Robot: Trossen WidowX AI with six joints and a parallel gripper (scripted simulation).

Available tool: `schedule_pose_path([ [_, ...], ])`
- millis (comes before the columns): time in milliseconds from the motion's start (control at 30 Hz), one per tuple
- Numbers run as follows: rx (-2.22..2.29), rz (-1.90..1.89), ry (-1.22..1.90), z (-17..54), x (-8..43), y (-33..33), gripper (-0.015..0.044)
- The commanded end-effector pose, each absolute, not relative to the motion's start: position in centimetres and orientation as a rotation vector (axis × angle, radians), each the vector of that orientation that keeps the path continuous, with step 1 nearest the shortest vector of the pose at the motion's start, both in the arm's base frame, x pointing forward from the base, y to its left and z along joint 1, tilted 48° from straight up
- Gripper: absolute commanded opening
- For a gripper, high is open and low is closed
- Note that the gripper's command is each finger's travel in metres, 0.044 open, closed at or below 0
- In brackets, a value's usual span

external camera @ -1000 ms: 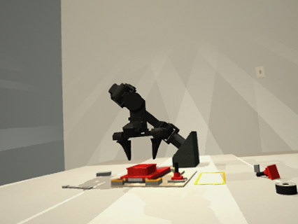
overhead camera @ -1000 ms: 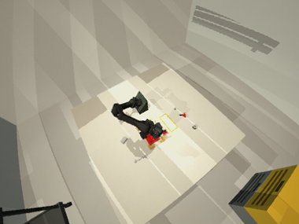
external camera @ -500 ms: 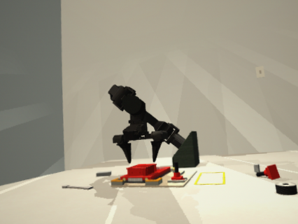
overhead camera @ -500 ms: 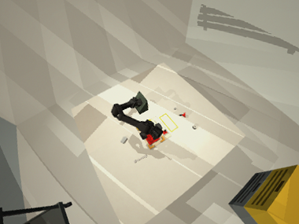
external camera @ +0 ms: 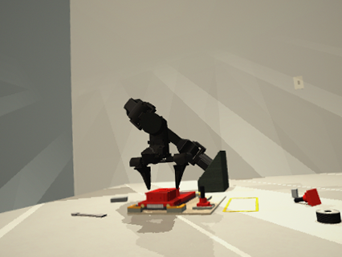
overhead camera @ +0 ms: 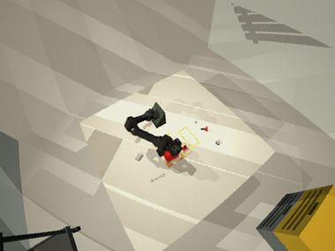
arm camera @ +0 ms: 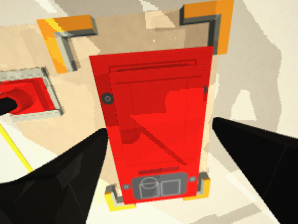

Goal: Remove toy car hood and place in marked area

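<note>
The toy car [external camera: 188,197] [overhead camera: 170,156] is a low red body on a tan board between corner brackets. Its hood [external camera: 162,195] [arm camera: 160,105] appears as the raised red box on top, seated on the body. My gripper [external camera: 163,188] [arm camera: 160,127] is open and empty, pointing down over the car. Its fingertips are on either side of the hood, near its top height in the exterior view; contact cannot be told. In the top view the arm hides much of the car. The marked area [overhead camera: 193,135] [external camera: 241,211] is a yellow outline beside the board, with nothing inside it.
A red part with a black knob [external camera: 203,202] [arm camera: 37,96] stands on the board [arm camera: 80,107] beside the car. A red-and-black piece [external camera: 313,197] [overhead camera: 205,129] and a black roll [external camera: 328,217] lie beyond the marked area. A grey block [external camera: 119,199] and a wrench [external camera: 89,215] lie opposite.
</note>
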State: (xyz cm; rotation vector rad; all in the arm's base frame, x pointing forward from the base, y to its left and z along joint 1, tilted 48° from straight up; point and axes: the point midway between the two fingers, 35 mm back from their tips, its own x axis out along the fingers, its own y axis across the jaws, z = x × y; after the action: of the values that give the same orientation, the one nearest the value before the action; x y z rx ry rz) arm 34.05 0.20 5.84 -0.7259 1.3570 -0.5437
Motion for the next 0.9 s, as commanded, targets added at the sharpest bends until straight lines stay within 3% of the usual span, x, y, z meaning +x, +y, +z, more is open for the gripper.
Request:
schedule_pose_path([
  [0,-0.734,-0.545,1.360,5.64,33.97,-0.02,0.0440],
  [867,-0.735,-0.545,1.360,4.79,34.15,-0.96,0.0440],
])
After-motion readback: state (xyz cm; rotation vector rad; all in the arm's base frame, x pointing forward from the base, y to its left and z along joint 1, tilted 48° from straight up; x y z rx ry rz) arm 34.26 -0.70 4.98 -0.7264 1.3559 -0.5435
